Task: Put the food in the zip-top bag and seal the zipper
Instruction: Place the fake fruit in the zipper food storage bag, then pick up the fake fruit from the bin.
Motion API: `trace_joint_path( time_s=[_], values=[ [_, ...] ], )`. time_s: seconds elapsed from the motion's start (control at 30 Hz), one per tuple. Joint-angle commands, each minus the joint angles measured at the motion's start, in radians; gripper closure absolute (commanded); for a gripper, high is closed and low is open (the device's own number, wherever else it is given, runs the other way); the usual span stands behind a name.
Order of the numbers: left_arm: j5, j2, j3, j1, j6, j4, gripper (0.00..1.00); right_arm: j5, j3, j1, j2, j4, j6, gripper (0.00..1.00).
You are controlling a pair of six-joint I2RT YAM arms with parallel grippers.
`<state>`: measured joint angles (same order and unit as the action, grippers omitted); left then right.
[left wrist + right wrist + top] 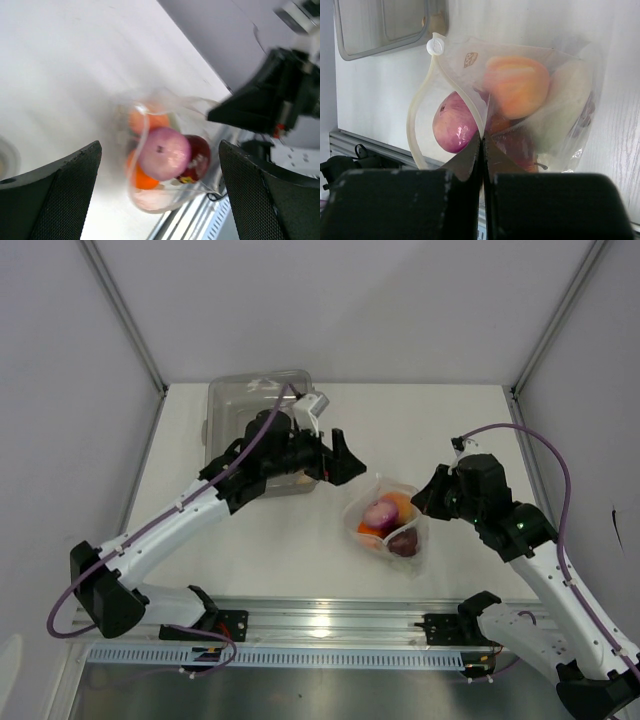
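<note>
- The table [440,420] is a plain white, matt surface, boxed in on three sides by pale grey walls [350,300].
- Slim metal posts [122,312] run up the two far corners.
- A ribbed aluminium rail [320,618] runs along the near edge and carries both arm bases.
- A clear rigid bin [240,405] sits at the far left corner of the table, partly hidden under the left arm.
- The zip-top bag [385,520] lies on the table right of centre, well apart from the bin.
- Inside the bag are a pink bulb [456,122], an orange piece [517,92] and a dark red round fruit [403,543], packed close together.
- The zipper [420,105] gapes in a loop, so the mouth is unsealed, with a small white tab [435,46] at one end of the strip.
- The right gripper [481,150] has its fingers pressed together on the bag's mouth edge, pinching the plastic at the strip.
- The left gripper [350,460] hangs between bin and bag with its jaws spread wide, holding nothing and apart from the bag.
</note>
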<state>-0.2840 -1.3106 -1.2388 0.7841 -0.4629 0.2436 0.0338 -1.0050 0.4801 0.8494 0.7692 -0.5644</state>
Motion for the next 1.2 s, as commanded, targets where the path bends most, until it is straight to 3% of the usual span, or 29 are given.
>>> trace_joint_path(
  time_s=[0.0,0.4,0.63,0.73,0.87,1.17],
  values=[
    [0.126,0.028,-0.002,-0.104,-0.02,0.068,0.0,-0.012,-0.014,-0.005,-0.019,-0.01,-0.005,1.0],
    [0.451,-0.188,-0.215,-0.328,-0.164,0.35,0.01,-0.018,-0.017,-0.006,-0.018,-0.005,0.001,1.0],
    [0.474,-0.453,-0.385,-0.408,-0.088,0.453,0.01,-0.025,-0.027,-0.008,-0.019,0.008,0.008,1.0],
    [0.387,-0.535,-0.448,-0.444,-0.025,0.465,0.0,-0.028,-0.027,-0.009,-0.024,0.015,0.009,1.0],
    [0.374,-0.68,-0.547,-0.454,-0.014,0.525,0.01,-0.029,-0.023,-0.012,-0.018,0.013,0.014,1.0],
    [0.399,-0.815,-0.7,-0.462,0.012,0.58,0.01,-0.026,-0.026,-0.015,-0.007,0.01,0.018,1.0]
  ],
)
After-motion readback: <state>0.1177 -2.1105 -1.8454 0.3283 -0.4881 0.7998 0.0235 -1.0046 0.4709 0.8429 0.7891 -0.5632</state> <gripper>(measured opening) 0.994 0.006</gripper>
